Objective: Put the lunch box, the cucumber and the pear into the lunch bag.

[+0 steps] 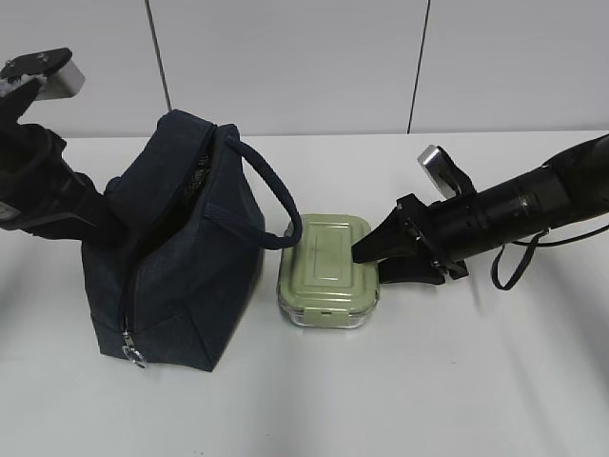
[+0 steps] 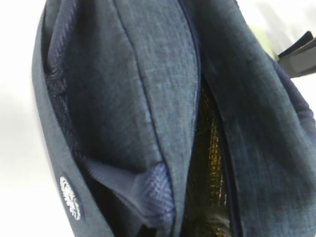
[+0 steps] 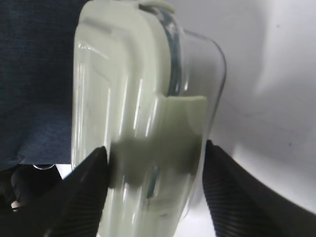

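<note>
Lunch box (image 1: 328,271): on table, just right of lunch bag (image 1: 176,252), not yet inside. Right gripper (image 1: 381,255): straddling box's right end, contact uncertain. Left gripper: shut at bag's edge. Cucumber, pear: unseen.

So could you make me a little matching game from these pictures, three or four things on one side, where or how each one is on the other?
Things:
1. lunch bag
2. lunch box
3. right gripper
4. left gripper

Descriptions:
A. shut at the bag's left side
B. closing around the green lid and glass base, one finger above and one below
C. stands on the table, top zipper open
D. sits right of the bag, lid clipped on

Pairs: 1-C, 2-D, 3-B, 4-A
</note>
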Motion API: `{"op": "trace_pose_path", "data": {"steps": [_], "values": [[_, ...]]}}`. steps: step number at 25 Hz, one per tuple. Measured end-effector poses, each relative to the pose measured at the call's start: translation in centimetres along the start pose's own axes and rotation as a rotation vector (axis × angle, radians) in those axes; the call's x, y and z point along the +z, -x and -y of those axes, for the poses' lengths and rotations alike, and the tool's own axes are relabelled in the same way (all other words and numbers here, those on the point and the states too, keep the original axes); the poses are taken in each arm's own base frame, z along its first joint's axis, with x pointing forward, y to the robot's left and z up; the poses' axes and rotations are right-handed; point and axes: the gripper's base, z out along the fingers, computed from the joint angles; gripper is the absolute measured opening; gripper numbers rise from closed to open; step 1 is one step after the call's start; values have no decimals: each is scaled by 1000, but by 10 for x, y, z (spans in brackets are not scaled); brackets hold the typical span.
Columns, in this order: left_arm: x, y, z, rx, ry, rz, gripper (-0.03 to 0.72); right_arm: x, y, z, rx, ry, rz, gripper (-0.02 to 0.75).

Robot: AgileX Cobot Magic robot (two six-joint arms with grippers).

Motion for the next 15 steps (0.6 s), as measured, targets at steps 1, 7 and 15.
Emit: {"op": "trace_pose_path", "data": {"steps": [1,7,15], "values": [[0,0,0,0,0,0,1,0,0,0,1,5,0,464],[0,0,0,0,0,0,1,1,1,0,5,13,1,464],[0,0,0,2,3,1,1,1,2,0,10,20,11,395]]}}
